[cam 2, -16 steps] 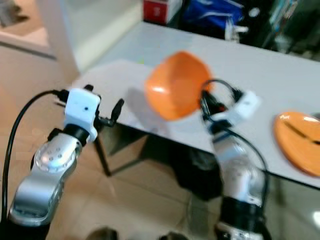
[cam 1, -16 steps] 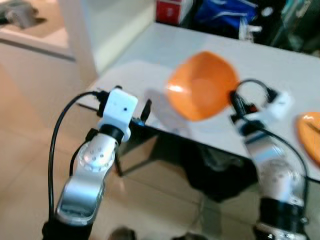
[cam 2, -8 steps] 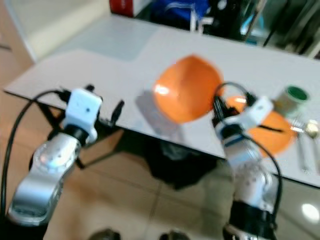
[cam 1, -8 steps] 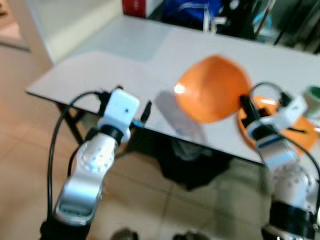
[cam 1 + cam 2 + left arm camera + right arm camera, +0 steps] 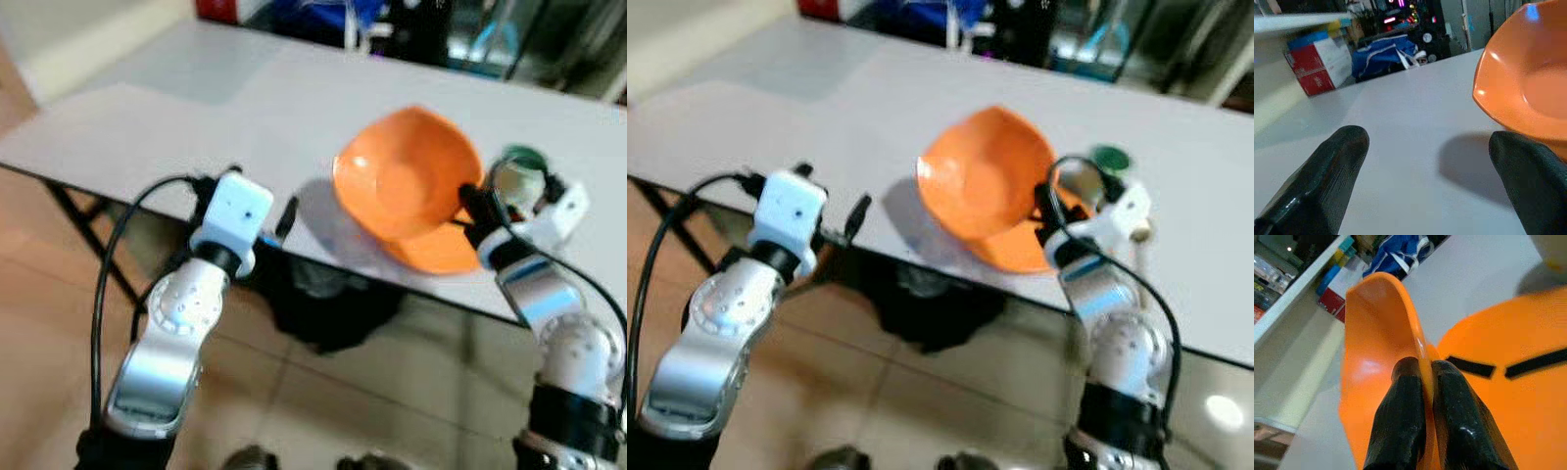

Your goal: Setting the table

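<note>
Bowl: an orange bowl (image 5: 407,181), glossy, with a softly angular, squarish rim and a bright highlight on its inner wall. It is held tilted above the near edge of the table, its hollow facing up and toward the robot's left, and casts a shadow on the tabletop beside it.
Right gripper: the right gripper (image 5: 1422,382) pinches the bowl's rim, one black finger (image 5: 1400,416) inside the wall and the other outside, closed tight on the thin edge.
Plate: an orange plate (image 5: 1508,396) lies flat on the table right under the bowl; two dark strips show on its surface in the right wrist view. In the head views its near edge peeks out below the bowl.
Cup: a pale cup (image 5: 522,168) with a green top stands just behind the plate, near the right wrist.
Left gripper: the left gripper (image 5: 1425,171) hovers at the table's near edge, to the left of the bowl, its two fingers spread wide apart with nothing between them.
Table: a white table (image 5: 196,108), long and plain.
Background: a red box (image 5: 1320,66) and a blue bag (image 5: 1383,54) beyond the far side of the table.
</note>
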Robot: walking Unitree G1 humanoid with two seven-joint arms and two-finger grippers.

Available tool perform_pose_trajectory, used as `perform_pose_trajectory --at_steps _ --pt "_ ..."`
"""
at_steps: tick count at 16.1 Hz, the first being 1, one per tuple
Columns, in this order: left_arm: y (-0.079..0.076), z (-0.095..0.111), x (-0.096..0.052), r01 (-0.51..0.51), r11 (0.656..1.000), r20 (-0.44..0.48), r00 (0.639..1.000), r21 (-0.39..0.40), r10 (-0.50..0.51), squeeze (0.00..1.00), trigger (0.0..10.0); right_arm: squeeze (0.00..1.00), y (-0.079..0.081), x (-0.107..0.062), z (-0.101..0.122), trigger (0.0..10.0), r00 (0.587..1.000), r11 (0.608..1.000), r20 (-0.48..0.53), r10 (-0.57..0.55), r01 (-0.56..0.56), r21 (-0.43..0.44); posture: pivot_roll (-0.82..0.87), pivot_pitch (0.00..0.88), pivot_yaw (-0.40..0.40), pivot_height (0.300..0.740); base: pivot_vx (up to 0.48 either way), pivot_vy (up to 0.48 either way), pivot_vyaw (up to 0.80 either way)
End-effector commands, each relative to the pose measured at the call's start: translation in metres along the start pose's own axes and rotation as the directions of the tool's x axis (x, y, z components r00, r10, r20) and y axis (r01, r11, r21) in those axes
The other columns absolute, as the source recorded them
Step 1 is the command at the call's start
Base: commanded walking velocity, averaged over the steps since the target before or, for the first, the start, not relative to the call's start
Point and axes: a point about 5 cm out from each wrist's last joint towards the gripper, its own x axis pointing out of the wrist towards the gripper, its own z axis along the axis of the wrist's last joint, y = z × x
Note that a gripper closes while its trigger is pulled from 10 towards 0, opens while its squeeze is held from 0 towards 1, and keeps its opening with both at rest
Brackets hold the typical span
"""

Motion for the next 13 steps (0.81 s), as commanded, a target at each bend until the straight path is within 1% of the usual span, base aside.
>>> perform_pose_trajectory --at_steps 1,2,3,4,5,6,7,8,9,13 --pt "0.002 0.002 -0.001 0.006 0.999 0.006 1.000 -0.040 -0.005 0.00 10.0 0.00 0.011 0.001 -0.002 10.0 0.998 0.997 -0.027 0.058 -0.057 0.053 0.00 0.092 -0.012 0.740 0.000 0.000 0.00" --pt "-0.002 0.005 -0.002 0.064 0.997 0.025 0.998 -0.045 -0.063 0.00 10.0 0.00 0.009 0.002 -0.002 10.0 0.998 0.991 -0.033 0.061 -0.057 0.121 0.00 0.092 -0.012 0.740 0.000 0.000 0.00" --pt "-0.007 0.008 -0.006 0.159 0.985 0.056 0.986 -0.067 -0.155 0.00 10.0 0.00 0.007 0.005 -0.002 10.0 0.998 0.983 -0.037 0.058 -0.050 0.178 0.00 0.092 -0.009 0.740 0.000 0.000 0.00" --pt "-0.011 0.009 -0.010 0.230 0.971 0.067 0.972 -0.070 -0.226 0.00 10.0 0.00 0.005 0.008 -0.002 10.0 0.998 0.978 -0.039 0.049 -0.040 0.206 0.01 0.092 -0.008 0.740 0.000 0.000 0.00" --pt "-0.013 0.009 -0.011 0.254 0.965 0.067 0.966 -0.063 -0.250 0.00 10.0 0.00 0.004 0.010 -0.002 10.0 0.998 0.976 -0.040 0.043 -0.033 0.214 0.01 0.092 -0.008 0.740 0.000 0.000 0.00" --pt "-0.016 0.008 -0.015 0.306 0.950 0.064 0.951 -0.071 -0.301 0.00 10.0 0.00 -0.003 0.016 -0.001 10.0 0.999 0.967 -0.035 0.009 0.000 0.256 0.01 0.092 -0.010 0.740 0.000 0.000 0.00" --pt "-0.016 0.008 -0.017 0.320 0.944 0.059 0.947 -0.076 -0.316 0.00 10.0 0.00 -0.006 0.020 -0.001 10.0 0.999 0.963 -0.038 -0.001 0.011 0.269 0.02 0.091 -0.010 0.740 0.000 0.000 0.00" --pt "-0.018 0.004 -0.020 0.358 0.931 0.043 0.933 -0.075 -0.356 0.00 10.0 0.00 -0.014 0.030 -0.003 10.0 0.997 0.960 -0.059 -0.040 0.055 0.273 0.02 0.090 -0.010 0.740 0.000 0.000 0.00" --pt "-0.019 0.004 -0.021 0.365 0.928 0.039 0.931 -0.071 -0.363 0.00 10.0 0.00 -0.016 0.033 -0.004 10.0 0.996 0.959 -0.069 -0.051 0.068 0.276 0.02 0.089 -0.010 0.740 0.000 0.000 0.00" --pt "-0.021 0.005 -0.021 0.390 0.917 0.049 0.921 -0.081 -0.387 0.00 10.0 0.00 -0.018 0.058 -0.005 10.0 0.996 0.949 -0.064 -0.057 0.074 0.306 0.03 0.080 -0.008 0.740 0.000 0.000 0.00"
